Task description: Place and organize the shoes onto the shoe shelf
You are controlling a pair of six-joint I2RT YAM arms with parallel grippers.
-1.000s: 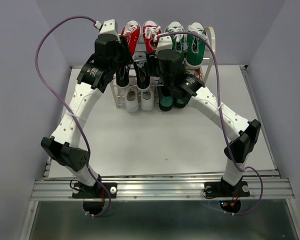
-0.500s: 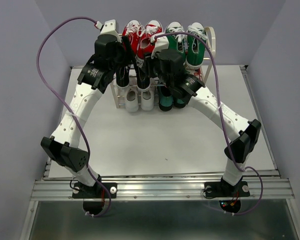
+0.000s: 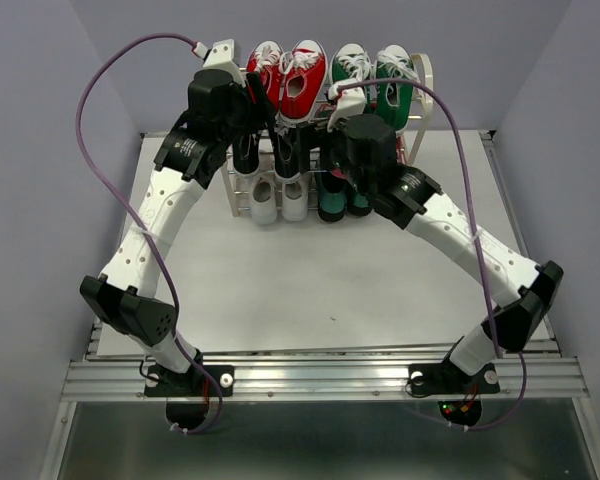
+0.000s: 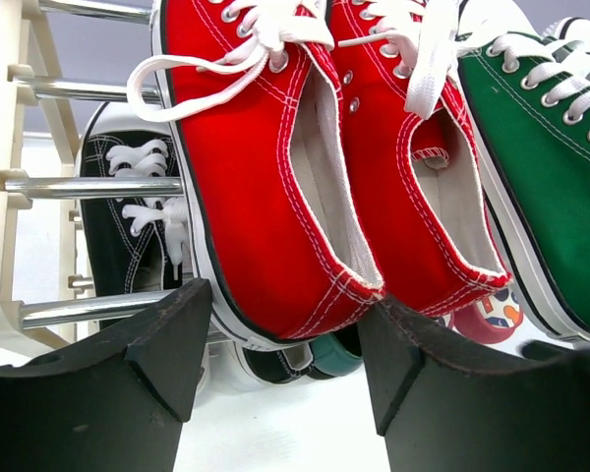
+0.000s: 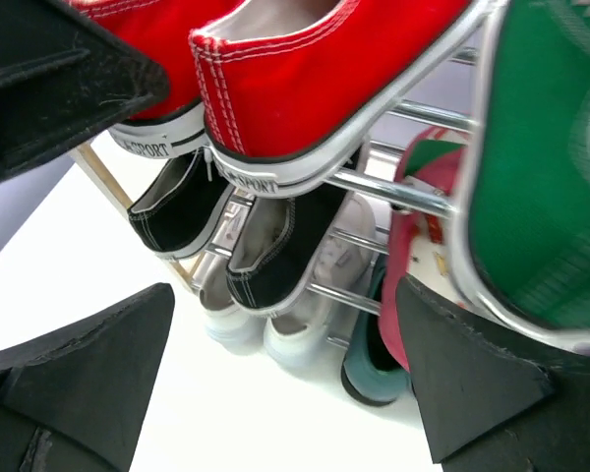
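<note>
Rods (image 4: 88,187) of the shoe shelf (image 3: 423,90) are carrying every shoe in view, and the shelf is standing at the far edge of the table (image 3: 330,270). On its left half, the red sneakers (image 3: 292,80) are lying side by side on the top tier, with their heels toward the arms and their white laces trailing. The black sneakers (image 5: 177,211) are sitting on the tier beneath them, and the white sneakers (image 3: 280,200) are resting at the bottom. On the right half, the green sneakers are occupying the top tier just beside the red pair. The pink flip-flops (image 5: 413,236) are standing below them, and a pair of dark green shoes (image 3: 332,205) is sitting at the bottom next to the white pair.

The left end effector (image 4: 285,300) is hanging at the top tier with its fingers on either side of one red sneaker's heel. They are lying close against it, but I cannot tell whether they are squeezing it. The right end effector (image 5: 285,287) is hovering just in front of the shelf, below the red pair's heels, with its fingers spread wide and nothing between them.
</note>
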